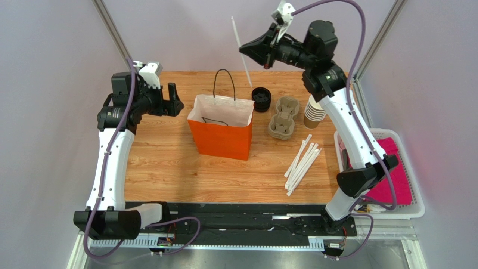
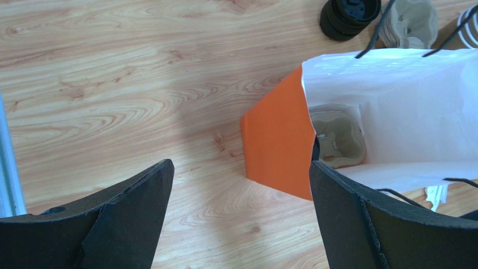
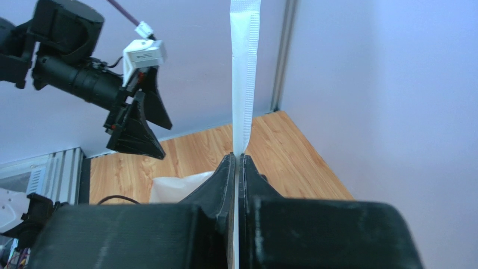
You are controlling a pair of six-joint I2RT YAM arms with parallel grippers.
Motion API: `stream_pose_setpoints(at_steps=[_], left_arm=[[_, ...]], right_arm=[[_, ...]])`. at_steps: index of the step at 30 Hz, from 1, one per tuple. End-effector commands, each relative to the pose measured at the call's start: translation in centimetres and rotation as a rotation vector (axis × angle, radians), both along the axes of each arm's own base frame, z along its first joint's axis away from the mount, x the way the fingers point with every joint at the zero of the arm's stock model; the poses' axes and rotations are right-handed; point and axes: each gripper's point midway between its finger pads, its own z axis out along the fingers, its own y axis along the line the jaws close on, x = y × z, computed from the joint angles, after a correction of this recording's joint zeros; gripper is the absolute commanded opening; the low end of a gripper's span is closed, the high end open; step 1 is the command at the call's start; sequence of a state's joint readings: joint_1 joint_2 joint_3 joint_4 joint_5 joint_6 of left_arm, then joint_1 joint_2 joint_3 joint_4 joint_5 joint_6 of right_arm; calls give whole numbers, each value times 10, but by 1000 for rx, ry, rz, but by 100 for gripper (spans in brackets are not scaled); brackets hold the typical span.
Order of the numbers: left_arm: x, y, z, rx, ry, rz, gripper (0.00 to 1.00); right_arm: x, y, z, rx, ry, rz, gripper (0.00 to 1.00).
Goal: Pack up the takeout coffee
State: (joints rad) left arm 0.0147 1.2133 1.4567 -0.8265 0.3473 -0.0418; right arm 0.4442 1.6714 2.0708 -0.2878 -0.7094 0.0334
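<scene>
The right gripper (image 3: 237, 159) is clenched on a white paper-wrapped straw (image 3: 245, 67), which is pinched near its middle and stands upright between the closed jaws. In the top view, with the arm bases taken as 6 o'clock, this gripper is held high at about 1 o'clock of the orange bag (image 1: 220, 137). The left gripper (image 1: 175, 101) is released, its jaws spread wide, and is held just beside the bag at about 10 o'clock, touching nothing.

The bag is stood upright and open on the wooden table (image 1: 168, 168). A moulded pulp carrier (image 2: 336, 143) is seen at its bottom in the left wrist view. The takeout coffee cannot be made out in any view, so its place cannot be told.

From the bag, a stack of black lids (image 1: 261, 98) is found at 1 o'clock, a second pulp carrier (image 1: 282, 120) at 2 o'clock, a stack of lidless cups (image 1: 315, 112) beyond it, and loose wrapped straws (image 1: 302, 162) at 4 o'clock.
</scene>
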Motion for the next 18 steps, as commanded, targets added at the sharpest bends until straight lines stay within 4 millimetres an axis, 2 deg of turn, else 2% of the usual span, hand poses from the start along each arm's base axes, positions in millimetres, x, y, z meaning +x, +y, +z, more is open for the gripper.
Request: stream_pose_setpoints(at_steps=[1, 7, 13, 18], left_arm=[[-6, -7, 14, -54, -61, -30, 99], [-16, -8, 14, -65, -63, -39, 99], [-26, -10, 16, -57, -72, -58, 99], [-31, -7, 8, -36, -32, -56, 99]], right_arm=[[-33, 37, 24, 19, -241, 160, 0], [-37, 67, -27, -100, -263, 287, 0], [-40, 79, -71, -173, -224, 349, 0], [-39, 83, -110, -216, -148, 363, 0]])
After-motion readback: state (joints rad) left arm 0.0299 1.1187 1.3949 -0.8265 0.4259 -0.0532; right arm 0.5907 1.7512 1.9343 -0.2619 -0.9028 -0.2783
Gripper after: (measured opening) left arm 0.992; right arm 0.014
